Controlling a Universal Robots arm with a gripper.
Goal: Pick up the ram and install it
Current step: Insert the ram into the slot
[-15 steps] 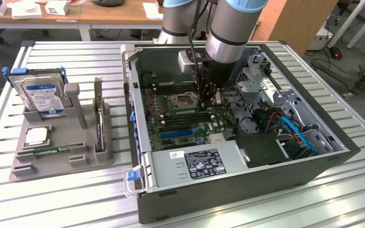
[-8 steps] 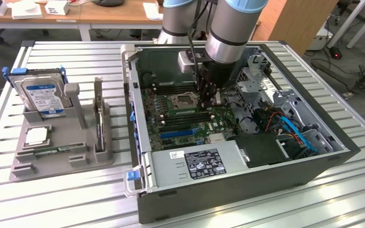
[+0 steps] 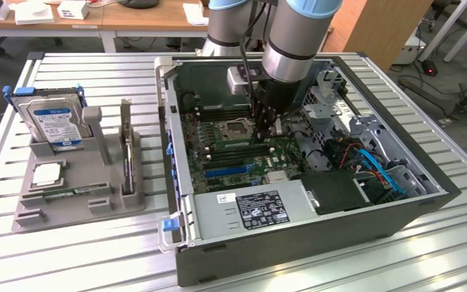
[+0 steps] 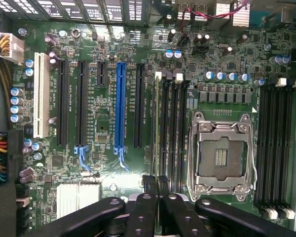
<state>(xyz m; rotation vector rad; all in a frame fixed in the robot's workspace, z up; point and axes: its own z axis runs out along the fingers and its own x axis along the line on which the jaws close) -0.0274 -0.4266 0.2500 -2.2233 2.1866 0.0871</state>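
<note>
Here, inside the open computer case (image 3: 298,255), the claw (image 4: 158,190) is clamped on the ram (image 4: 157,128), which stands on edge beneath it, in line with the memory slots (image 4: 173,128) beside the processor socket (image 4: 221,158); seating it well probably needs the stick kept upright and pushed evenly.

This is a robotics lab set up for computer-assembly work. An open computer case (image 3: 315,243) lies on its side on a slatted aluminium bench (image 3: 95,261) with its motherboard (image 3: 242,143) bare, and an industrial robot arm (image 3: 294,42) reaches down into it. Beside the case, on the exterior view's left, a grey moulded fixture (image 3: 71,204) stands parts upright, among them a hard drive (image 3: 55,125). Behind the case run wooden office desks (image 3: 136,21) carrying small white boxes (image 3: 73,8). Past the case on the exterior view's right, cables (image 3: 449,100) and a power brick (image 3: 430,68) lie on a grey floor (image 3: 461,152).
</note>
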